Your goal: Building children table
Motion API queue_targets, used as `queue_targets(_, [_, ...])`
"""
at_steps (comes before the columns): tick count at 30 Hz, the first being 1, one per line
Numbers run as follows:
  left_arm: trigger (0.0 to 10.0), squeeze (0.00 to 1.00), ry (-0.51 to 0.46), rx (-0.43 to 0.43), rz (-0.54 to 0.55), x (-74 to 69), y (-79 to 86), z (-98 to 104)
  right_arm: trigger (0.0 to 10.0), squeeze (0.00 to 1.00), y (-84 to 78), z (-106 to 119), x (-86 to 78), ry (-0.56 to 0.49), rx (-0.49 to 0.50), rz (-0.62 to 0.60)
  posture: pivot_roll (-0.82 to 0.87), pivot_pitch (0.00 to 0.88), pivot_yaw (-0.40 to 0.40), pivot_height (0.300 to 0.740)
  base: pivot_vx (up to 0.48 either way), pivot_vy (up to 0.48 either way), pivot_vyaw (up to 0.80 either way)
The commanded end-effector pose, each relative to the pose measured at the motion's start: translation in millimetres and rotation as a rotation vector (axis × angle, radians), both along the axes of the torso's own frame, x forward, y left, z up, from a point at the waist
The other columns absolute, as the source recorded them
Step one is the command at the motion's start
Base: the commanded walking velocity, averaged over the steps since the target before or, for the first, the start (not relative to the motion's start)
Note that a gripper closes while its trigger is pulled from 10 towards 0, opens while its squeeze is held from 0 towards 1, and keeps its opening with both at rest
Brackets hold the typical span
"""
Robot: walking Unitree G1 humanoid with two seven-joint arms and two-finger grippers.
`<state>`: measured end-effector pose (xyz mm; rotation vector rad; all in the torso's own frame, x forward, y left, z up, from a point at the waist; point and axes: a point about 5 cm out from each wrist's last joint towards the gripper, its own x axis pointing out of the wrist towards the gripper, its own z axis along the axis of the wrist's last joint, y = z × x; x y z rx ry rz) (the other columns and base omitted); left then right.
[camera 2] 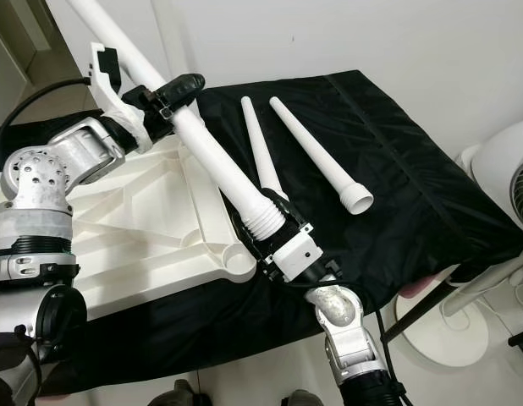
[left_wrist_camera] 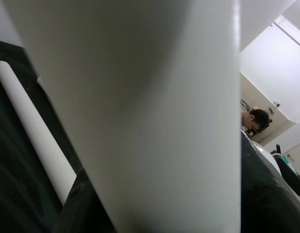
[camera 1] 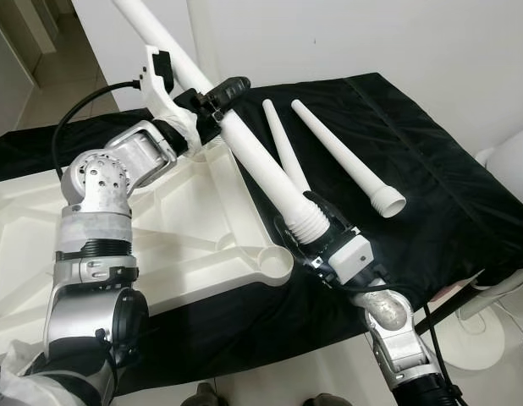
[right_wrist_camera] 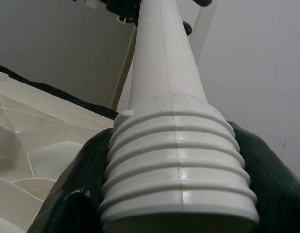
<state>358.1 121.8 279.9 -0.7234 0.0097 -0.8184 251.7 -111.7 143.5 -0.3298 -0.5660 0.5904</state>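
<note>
1. The right claw (camera 1: 316, 230) is clamped on the threaded end of a long white table leg (camera 1: 253, 156), just beside the corner socket (camera 1: 272, 263) of the upturned white tabletop (camera 1: 181, 233).
2. The left claw (camera 1: 212, 97) is clamped on the same leg higher up.
3. Two more legs (camera 1: 342, 156) lie on the black-draped counter (camera 1: 431, 194).
4. No writing is legible on any part.

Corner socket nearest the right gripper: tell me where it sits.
The corner socket is on the upturned white tabletop, just left of the right gripper, which holds the threaded leg.
</note>
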Motion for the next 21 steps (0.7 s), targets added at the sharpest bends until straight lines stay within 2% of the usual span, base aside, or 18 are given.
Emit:
queue_targets(1, [0.0,0.00,-0.075,-0.003,-0.034,-2.0,0.4,13,10.0,0.00,4.9,-5,2.4,0.026,-0.010,0.009,-0.10,0.000,0.129,0.740,0.000,0.000,0.00])
queue_targets(7, [0.0,0.00,-0.066,0.006,-0.017,2.0,3.1,14,10.0,0.00,5.9,-7,6.9,0.066,0.039,0.002,-0.09,0.000,0.134,0.740,0.000,0.000,0.00])
queue_targets(8, [0.1,0.00,-0.056,0.020,-0.014,3.4,2.7,14,10.0,1.00,4.1,-8,9.5,0.095,0.077,-0.009,-0.09,0.000,0.134,0.740,0.000,0.000,0.00])
queue_targets(9, [0.1,0.00,-0.049,0.030,-0.011,4.3,2.2,13,10.0,1.00,2.7,-9,11.1,0.116,0.103,-0.016,-0.09,0.000,0.134,0.740,0.000,0.000,0.00])
queue_targets(10, [10.0,0.00,-0.042,0.045,-0.008,5.3,1.7,13,10.0,1.00,1.9,-9,12.0,0.133,0.127,-0.016,-0.09,0.000,0.133,0.740,0.000,0.000,0.00])
queue_targets(16, [10.0,0.00,-0.023,0.084,0.040,10.2,4.0,10,10.0,1.00,-3.8,-8,15.8,0.165,0.203,-0.054,-0.09,0.000,0.130,0.740,0.000,0.000,0.00])
queue_targets(19, [10.0,0.00,-0.021,0.087,0.043,10.5,4.2,10,10.0,1.00,-4.2,-8,16.1,0.166,0.209,-0.056,-0.09,0.000,0.130,0.740,0.000,0.000,0.00])
queue_targets(20, [10.0,0.00,-0.031,0.079,0.095,14.8,9.8,15,10.0,1.00,-10.7,-8,20.6,0.193,0.223,-0.102,-0.10,0.000,0.122,0.740,0.000,0.000,0.00])
queue_targets(21, [10.0,0.00,-0.031,0.079,0.095,14.8,9.8,15,10.0,1.00,-10.7,-8,20.6,0.193,0.223,-0.102,-0.10,0.000,0.122,0.740,0.000,0.000,0.00])
